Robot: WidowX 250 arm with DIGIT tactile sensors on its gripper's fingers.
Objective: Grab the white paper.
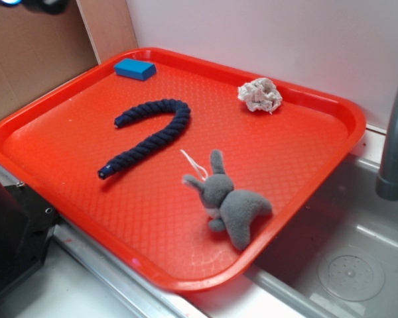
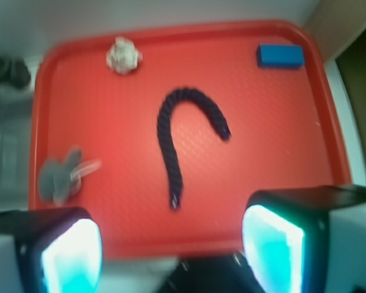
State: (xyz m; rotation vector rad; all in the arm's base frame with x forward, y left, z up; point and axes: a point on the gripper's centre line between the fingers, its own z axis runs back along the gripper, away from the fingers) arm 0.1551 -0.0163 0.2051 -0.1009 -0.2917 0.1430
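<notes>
Nearest the wrist camera, the gripper (image 2: 171, 244) shows its two glowing fingers (image 2: 70, 256) spread wide apart with nothing between them, hanging over the near edge of the red tray (image 2: 329, 152), well apart from everything on it. On that tray, going by size, lie the dark blue rope (image 1: 149, 132) curved like a hook in the middle, the grey plush bunny (image 1: 232, 205) near the right edge in the exterior view, the blue block (image 1: 134, 68) in the far left corner, and the white paper (image 1: 260, 95), a small crumpled ball close to the far rim, well apart from the rest. The main risk, as I judge it, is the target's place: so close to the raised rim, a finger could strike the rim on descent. The paper is light, so a glancing touch may push it away instead of trapping it. The bunny's pale string (image 1: 194, 162) could also draw a wrong pick.
</notes>
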